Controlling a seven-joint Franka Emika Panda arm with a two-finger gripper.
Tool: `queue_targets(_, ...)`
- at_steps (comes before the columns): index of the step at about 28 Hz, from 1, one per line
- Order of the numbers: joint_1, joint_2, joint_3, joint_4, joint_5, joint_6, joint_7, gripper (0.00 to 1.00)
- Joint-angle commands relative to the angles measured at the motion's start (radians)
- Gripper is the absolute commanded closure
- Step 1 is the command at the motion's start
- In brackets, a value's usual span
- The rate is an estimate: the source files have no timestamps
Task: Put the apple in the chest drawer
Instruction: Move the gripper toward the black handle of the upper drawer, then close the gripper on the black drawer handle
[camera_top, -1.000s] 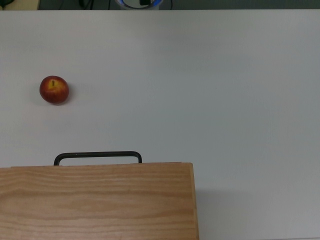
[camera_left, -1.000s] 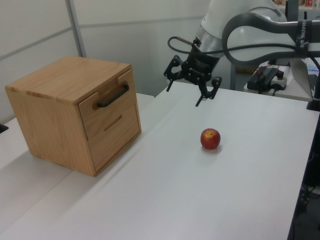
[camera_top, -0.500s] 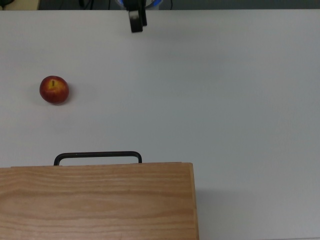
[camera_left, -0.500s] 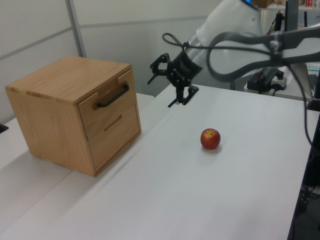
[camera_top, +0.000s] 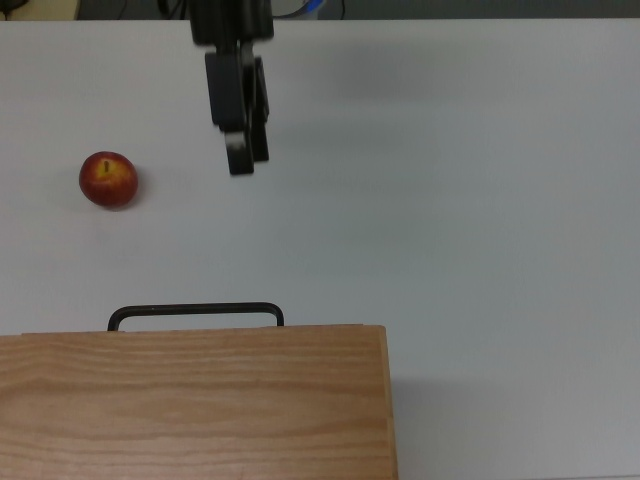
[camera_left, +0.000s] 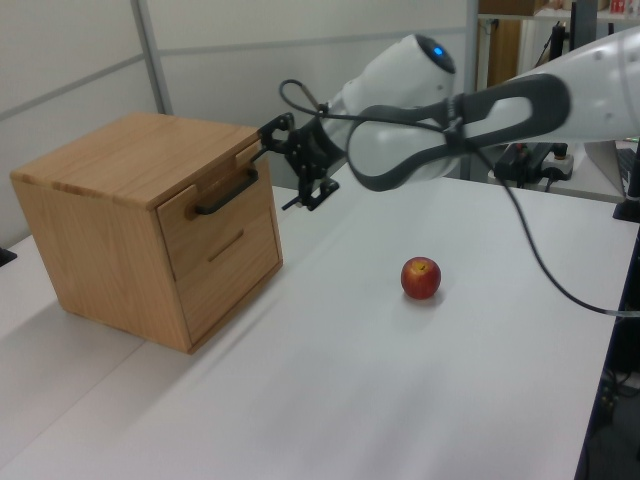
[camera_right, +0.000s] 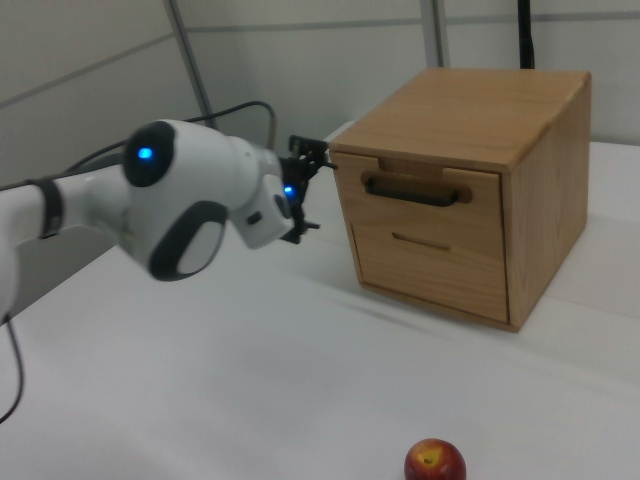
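**Drawer shut, apple untouched**

Nothing of the task looks done yet. The chest drawer sits flush in the chest, its black handle ungrasped. The fingers hang spread and empty, just short of that handle, with the drawer front directly ahead of them. The apple lies on the table, well apart from the fingers and off to their side, away from the chest. Opening, fetching and placing all remain, I judge.

The top view cuts off most of the chest, and the right view hides part of the fingers behind the arm. The drawer's inside is unseen.
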Motion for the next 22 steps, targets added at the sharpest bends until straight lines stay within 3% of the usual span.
queue_targets(1,0.014,0.187,-0.006,0.176,0.009,0.037,-0.085,0.0)
queue_targets(13,0.031,0.382,-0.029,0.345,-0.045,0.078,-0.185,0.01)
queue_targets(15,0.036,0.408,-0.03,0.376,-0.066,0.082,-0.185,0.22)
queue_targets(19,0.034,0.408,-0.038,0.379,-0.074,0.08,-0.185,0.74)
queue_targets(22,0.034,0.407,-0.038,0.379,-0.076,0.08,-0.185,0.91)
